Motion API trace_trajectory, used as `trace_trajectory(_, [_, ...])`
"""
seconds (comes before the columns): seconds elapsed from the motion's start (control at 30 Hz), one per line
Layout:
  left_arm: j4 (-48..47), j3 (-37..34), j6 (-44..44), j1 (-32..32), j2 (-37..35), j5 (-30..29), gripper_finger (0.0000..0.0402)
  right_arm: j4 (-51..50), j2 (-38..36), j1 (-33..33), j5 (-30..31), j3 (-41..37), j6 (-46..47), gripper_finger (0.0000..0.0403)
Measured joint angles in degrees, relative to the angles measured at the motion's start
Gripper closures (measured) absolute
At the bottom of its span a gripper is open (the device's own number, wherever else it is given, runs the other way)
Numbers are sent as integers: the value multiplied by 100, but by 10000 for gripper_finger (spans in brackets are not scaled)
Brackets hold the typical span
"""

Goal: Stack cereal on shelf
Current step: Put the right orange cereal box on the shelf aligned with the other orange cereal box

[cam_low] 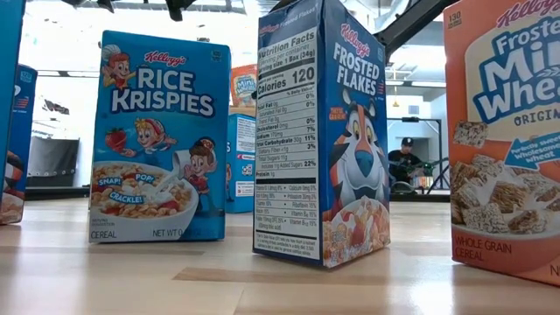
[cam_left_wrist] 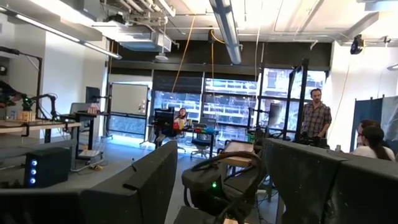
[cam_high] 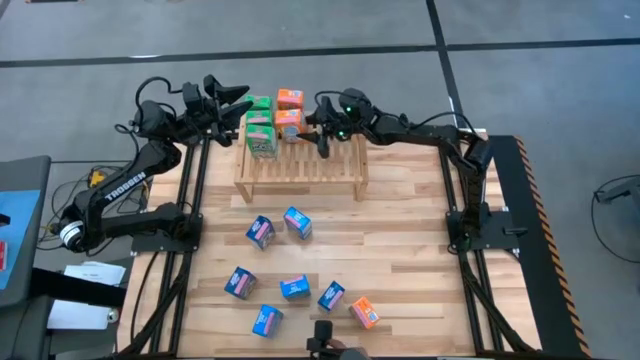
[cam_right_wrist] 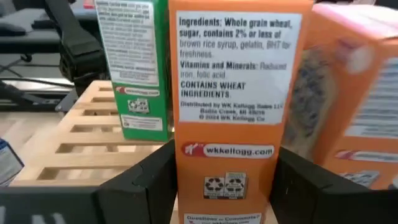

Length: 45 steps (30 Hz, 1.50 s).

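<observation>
The light-wood shelf [cam_high: 300, 165] stands at the table's far middle. Three green cereal boxes [cam_high: 261, 128] and two orange ones [cam_high: 290, 100] stand upright on the far left of its slatted top [cam_right_wrist: 93, 127]. My right gripper [cam_high: 318, 138] reaches in level from the right. Its open fingers flank the nearer orange box [cam_right_wrist: 239, 93], which stands on the slats. My left gripper [cam_high: 238, 103] hangs open above the shelf's far left corner, pointing up and away, with nothing between its fingers [cam_left_wrist: 149, 186]. My right gripper has a finger [cam_right_wrist: 149, 180] close against each broad face of the orange box's lower part [cam_right_wrist: 239, 180], coming level from the table's right. I cannot tell whether the fingers touch the box. The box stands upright on the shelf.
Several blue cereal boxes [cam_high: 261, 232] and one orange box [cam_high: 365, 312] are scattered over the near half of the table. In the low view the Rice Krispies [cam_low: 162, 131], Frosted Flakes [cam_low: 324, 131] and Mini-Wheats [cam_low: 507, 131] boxes stand upright. People are in the room beyond.
</observation>
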Motion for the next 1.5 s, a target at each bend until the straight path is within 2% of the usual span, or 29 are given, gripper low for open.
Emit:
trace_trajectory(0.33, [-68, 0, 59, 0, 9, -3, 173, -187, -2, 93, 7, 2, -133, 187])
trace_trajectory(0.57, [-172, 0, 72, 0, 9, -21, 173, 186, 2, 94, 0, 0, -10, 214])
trace_trajectory(1.13, [-163, 0, 72, 0, 9, -21, 173, 537, 6, 132, -116, 0, 282, 213])
trace_trajectory(1.33, [-159, 0, 95, 0, 9, -20, 173, 1153, 486, 165, -127, -11, 632, 213])
trace_trajectory(1.5, [-152, 0, 91, -2, 9, -19, 173, 1098, 496, 161, -124, 2, 571, 213])
